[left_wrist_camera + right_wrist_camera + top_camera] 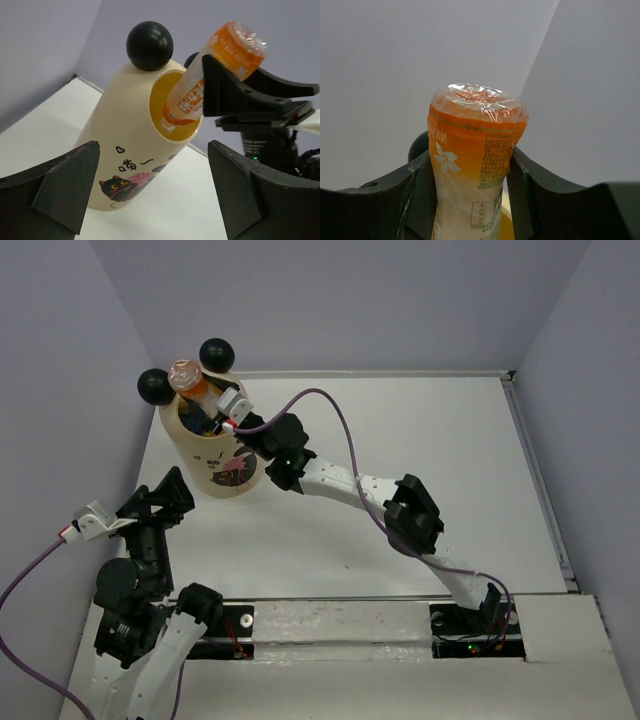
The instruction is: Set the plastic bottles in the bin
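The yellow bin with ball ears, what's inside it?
An orange bottle sticks neck-down into the bin, its upper half still outside, clamped by the right gripper. Whatever lies deeper is hidden by the bin's wall and the bottle.

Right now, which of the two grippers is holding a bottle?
The right gripper, shut on the orange bottle at the mouth of the bin. The left gripper is open and empty.

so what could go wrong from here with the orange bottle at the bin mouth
1. The orange bottle is only partly inside the bin, its base well above the rim; released now, it might jam or tip out.
2. The right hand holds it close to the rim and a black ball ear; pulling away could knock the tall bin.
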`<control>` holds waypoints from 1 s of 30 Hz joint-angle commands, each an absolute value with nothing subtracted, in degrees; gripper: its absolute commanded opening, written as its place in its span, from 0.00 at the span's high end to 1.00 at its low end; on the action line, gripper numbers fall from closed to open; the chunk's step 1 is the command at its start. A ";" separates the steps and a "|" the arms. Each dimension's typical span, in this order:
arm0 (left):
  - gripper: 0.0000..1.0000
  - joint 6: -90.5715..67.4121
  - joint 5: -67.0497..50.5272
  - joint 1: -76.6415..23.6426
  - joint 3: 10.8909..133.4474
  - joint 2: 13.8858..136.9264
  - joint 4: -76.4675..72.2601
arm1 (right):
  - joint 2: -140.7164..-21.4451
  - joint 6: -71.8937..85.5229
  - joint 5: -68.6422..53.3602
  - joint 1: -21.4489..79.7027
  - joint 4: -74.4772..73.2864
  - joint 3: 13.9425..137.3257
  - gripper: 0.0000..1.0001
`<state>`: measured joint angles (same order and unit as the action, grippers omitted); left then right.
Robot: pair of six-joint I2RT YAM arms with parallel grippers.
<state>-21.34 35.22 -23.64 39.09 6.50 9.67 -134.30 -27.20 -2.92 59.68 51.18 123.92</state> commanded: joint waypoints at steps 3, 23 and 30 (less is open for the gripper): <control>0.01 -20.83 36.47 -24.00 39.29 6.33 7.65 | -135.26 -31.72 -7.03 57.92 54.84 122.52 0.81; 0.01 -21.44 37.53 -21.10 39.29 7.73 7.82 | -122.18 -33.94 -5.71 57.39 52.74 104.43 0.00; 0.01 -21.62 36.30 -18.63 39.29 9.84 7.65 | -107.25 -19.88 -6.51 58.01 45.26 95.83 0.00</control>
<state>-21.52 36.21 -19.66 39.09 7.79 9.69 -117.27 -29.85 -6.46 57.43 44.95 100.42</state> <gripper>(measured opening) 0.989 0.994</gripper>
